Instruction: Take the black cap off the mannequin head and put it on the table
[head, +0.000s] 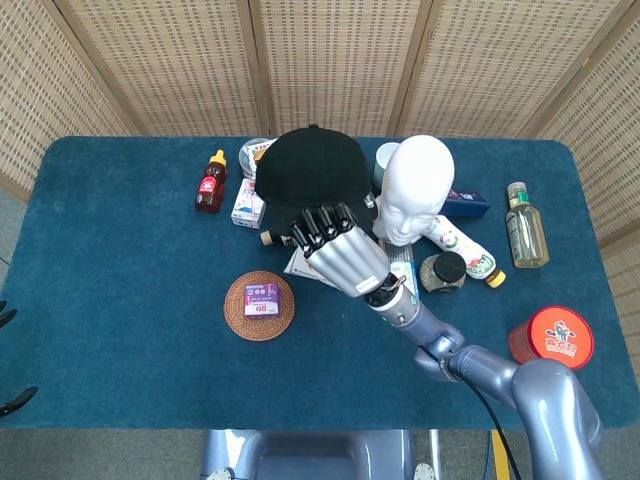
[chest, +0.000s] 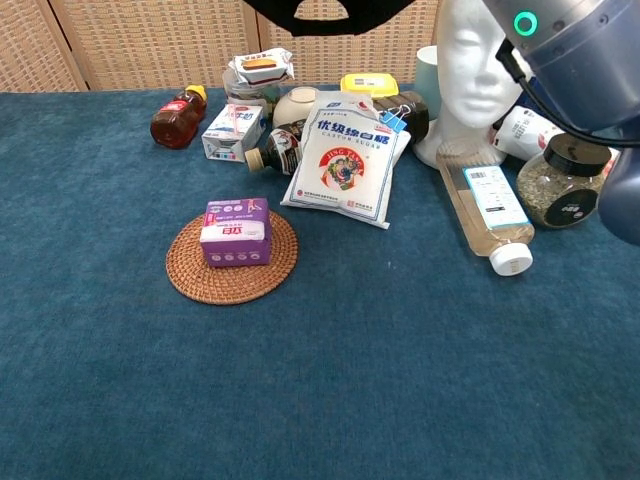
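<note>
My right hand (head: 338, 255) holds the black cap (head: 308, 168) in the air, left of the white mannequin head (head: 415, 185), whose crown is bare. The fingers (head: 322, 228) curl over the cap's near edge. In the chest view only the cap's underside (chest: 340, 14) shows at the top edge, above the clutter, and my right forearm (chest: 580, 60) fills the upper right; the mannequin head (chest: 478, 70) stands beside it. Of my left hand only dark fingertips (head: 8, 318) peek in at the left edge of the head view, so its state is unclear.
Under the cap lies clutter: a sugar bag (chest: 350, 160), small boxes and a bowl; a red sauce bottle stands left of the cap. A purple box sits on a woven coaster (chest: 231, 256). A lying bottle (chest: 485, 205), a jar (chest: 568, 182) and a red lid (head: 554, 335) are to the right.
</note>
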